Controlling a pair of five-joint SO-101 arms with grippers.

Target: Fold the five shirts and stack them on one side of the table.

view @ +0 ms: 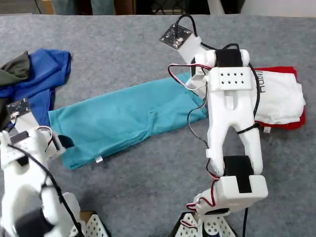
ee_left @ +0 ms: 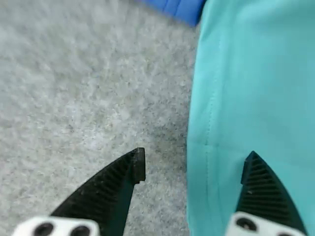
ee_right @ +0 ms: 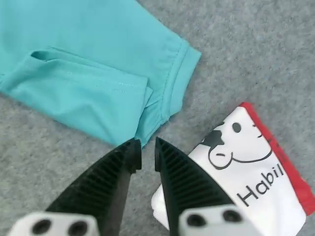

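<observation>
A teal shirt [view: 128,118], folded into a long strip, lies across the middle of the grey table. My left gripper [ee_left: 196,164] is open and straddles the hem of the teal shirt [ee_left: 256,88] at its left end, one fingertip over bare table and one over cloth. My right gripper [ee_right: 146,147] is shut with nothing in it, just above the sleeve corner of the teal shirt [ee_right: 88,59] at its right end. A folded white printed shirt [view: 279,91] lies on a red shirt [view: 291,121] at the right.
A crumpled blue shirt [view: 44,74] and a dark olive shirt [view: 15,66] lie at the far left. The right arm [view: 229,98] stands over the gap between the teal strip and the white stack. Bare grey table [view: 148,177] lies in front.
</observation>
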